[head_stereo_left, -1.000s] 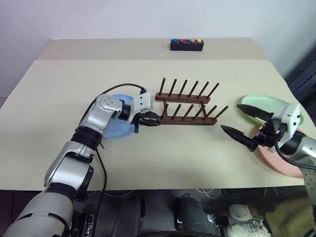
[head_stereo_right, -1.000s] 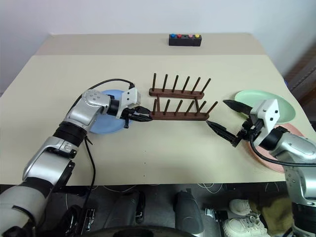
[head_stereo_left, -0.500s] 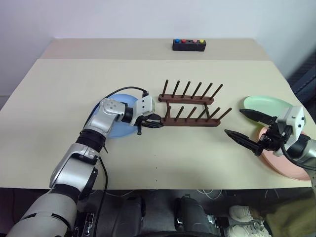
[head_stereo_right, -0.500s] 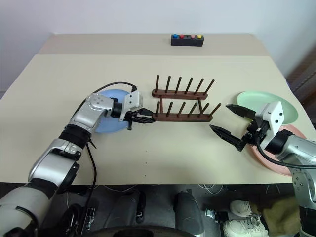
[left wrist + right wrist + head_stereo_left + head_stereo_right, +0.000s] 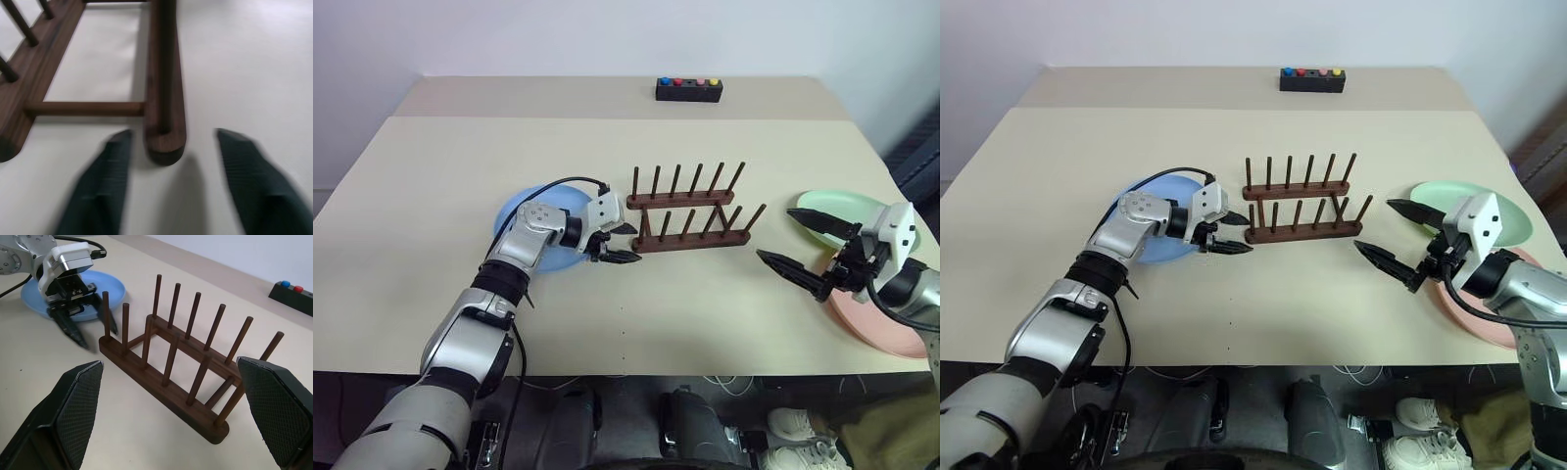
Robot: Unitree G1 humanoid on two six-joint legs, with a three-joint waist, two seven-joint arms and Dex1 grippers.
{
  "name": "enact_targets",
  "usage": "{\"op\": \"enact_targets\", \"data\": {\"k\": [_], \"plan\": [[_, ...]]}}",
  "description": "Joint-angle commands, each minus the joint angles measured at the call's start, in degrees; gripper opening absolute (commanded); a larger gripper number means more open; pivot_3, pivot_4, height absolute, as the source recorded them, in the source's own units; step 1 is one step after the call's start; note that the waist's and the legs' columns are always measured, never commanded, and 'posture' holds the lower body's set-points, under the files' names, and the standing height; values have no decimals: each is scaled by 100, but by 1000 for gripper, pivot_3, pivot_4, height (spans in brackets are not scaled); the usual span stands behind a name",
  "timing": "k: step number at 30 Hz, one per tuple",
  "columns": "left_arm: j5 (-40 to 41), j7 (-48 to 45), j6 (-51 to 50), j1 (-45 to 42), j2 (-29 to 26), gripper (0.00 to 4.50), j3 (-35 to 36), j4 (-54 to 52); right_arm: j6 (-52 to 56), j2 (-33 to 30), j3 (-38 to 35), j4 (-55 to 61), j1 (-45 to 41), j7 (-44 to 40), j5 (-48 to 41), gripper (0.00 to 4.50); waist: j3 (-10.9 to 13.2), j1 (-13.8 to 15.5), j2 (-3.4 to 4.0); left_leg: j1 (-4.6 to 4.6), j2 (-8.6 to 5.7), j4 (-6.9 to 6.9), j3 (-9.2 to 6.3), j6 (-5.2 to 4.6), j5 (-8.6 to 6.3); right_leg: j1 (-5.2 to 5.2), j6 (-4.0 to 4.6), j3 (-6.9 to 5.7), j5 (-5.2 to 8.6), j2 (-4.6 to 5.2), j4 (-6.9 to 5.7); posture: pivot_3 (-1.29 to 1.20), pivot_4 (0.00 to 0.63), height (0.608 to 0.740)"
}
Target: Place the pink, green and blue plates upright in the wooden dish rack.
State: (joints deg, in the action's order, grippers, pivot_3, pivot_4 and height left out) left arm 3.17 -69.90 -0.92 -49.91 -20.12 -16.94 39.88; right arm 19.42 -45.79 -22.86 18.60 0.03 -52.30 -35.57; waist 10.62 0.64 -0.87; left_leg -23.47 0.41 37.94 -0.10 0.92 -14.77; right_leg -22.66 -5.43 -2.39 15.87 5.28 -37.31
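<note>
rack [image 5: 688, 211]: stands empty mid-bench, no plate between its pegs; nothing of the task is done yet, by my reading.
blue plate [image 5: 522, 211]: flat on the bench, just left of the rack, partly under the left arm.
green plate [image 5: 847, 206]: flat on the bench, right of the rack, apart from it.
pink plate [image 5: 873, 328]: flat by the bench's right edge, nearer the robot than the green one; whether the two rims overlap I cannot tell, the right arm covers that spot.
left: all three plates are to be lifted and stood upright in the rack.
left claw [image 5: 621, 243]: fingers spread, holding nothing, at the rack's left end; in the wrist view the near rail's end [image 5: 165, 139] lies between the two fingers, seemingly untouched. The blue plate is behind it, under the forearm.
right claw [image 5: 804, 249]: spread wide and empty, pointing toward the rack's right end, near but apart; green and pink plates sit just behind it.
</note>
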Motion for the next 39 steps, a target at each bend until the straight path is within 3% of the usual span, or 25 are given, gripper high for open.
{"op": "enact_targets", "data": {"k": [1,6,15,16,19,25,26,30,39], "plan": [[92,75,-29,-175,-6,4453,260,-60,-93,33,-53,59,-90,9,-7,4500,0,1,0,0,0,0,0,0,0,0,0,0,0,0,0,0,150,740],[73,362,156,-287,-66,4453,496,-86,-104,70,-1,32,-159,14,47,4500,0,2,0,0,0,1,0,0,0,0,0,0,0,0,0,0,150,740],[672,220,-1239,-473,-518,4453,1049,-1280,3,180,112,-91,-393,37,-94,4500,0,-9,0,0,1,2,0,0,0,0,-1,1,0,0,-2,0,150,740],[687,219,-1417,-478,-639,4488,1087,-1386,-13,212,144,-115,-436,55,-73,4241,0,-9,0,0,1,2,-1,0,0,0,-1,0,0,-1,-1,0,150,740],[840,200,-1824,-461,-887,3627,1218,-1678,-106,348,186,-238,-610,155,11,3194,0,-19,0,0,1,2,0,0,0,0,-1,1,0,-2,-3,0,150,740],[2196,-388,-3866,410,-1413,565,1264,-3955,-325,611,347,-345,-664,113,92,93,0,-37,2,0,17,-2,-1,0,-1,0,-1,5,0,-1,1,0,150,740],[2274,-327,-4014,568,-1415,43,1215,-4177,-353,635,408,-379,-662,123,159,0,-1,-30,2,0,18,-1,-1,0,-1,0,-1,6,0,-1,0,0,150,740],[2222,-25,-4084,1010,-1322,15,962,-4664,-507,644,669,-600,-687,189,557,0,-1,-13,2,8,17,7,-1,0,-1,10,1,7,-1,-2,-3,0,150,740],[1615,1430,-4237,1371,-496,15,295,-4524,-928,641,1218,-1078,-607,426,1594,0,-1,-14,2,7,3,6,1,-1,-2,7,0,8,-1,-2,-1,0,150,740]]}}
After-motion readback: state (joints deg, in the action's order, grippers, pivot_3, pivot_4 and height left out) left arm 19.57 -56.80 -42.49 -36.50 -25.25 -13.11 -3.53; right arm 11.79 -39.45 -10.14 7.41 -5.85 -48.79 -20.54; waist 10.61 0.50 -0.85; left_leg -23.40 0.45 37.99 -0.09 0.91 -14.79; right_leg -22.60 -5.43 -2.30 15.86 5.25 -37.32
